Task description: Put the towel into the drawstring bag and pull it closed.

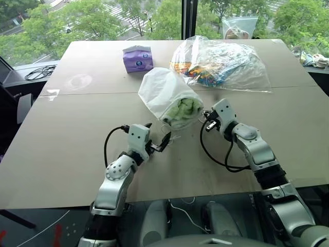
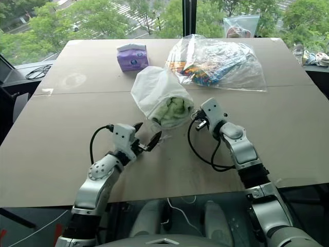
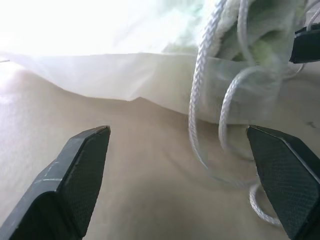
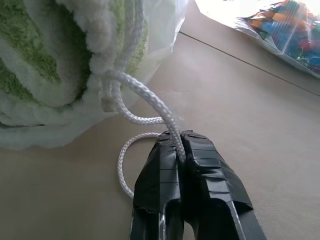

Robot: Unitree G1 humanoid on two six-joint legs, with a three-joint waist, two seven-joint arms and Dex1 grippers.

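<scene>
One towel (image 1: pixel 181 112) inside drawstring bag (image 1: pixel 161 88).

Towel (image 1: pixel 181 111) inside drawstring bag (image 1: pixel 160 91) mid-table (image 1: pixel 61 149); tissue pack (image 1: pixel 138 57) behind to left, clear plastic bag (image 1: pixel 226 64) behind to right; cord (image 4: pixel 145 100) trailing from bag mouth onto table

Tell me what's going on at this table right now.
The towel already sits inside the bag, which lies on the table with its mouth toward the robot, not yet drawn shut. The right gripper is shut on one cord at the mouth. The left gripper is open, with the other cord loops between its fingers, not gripped yet.
</scene>
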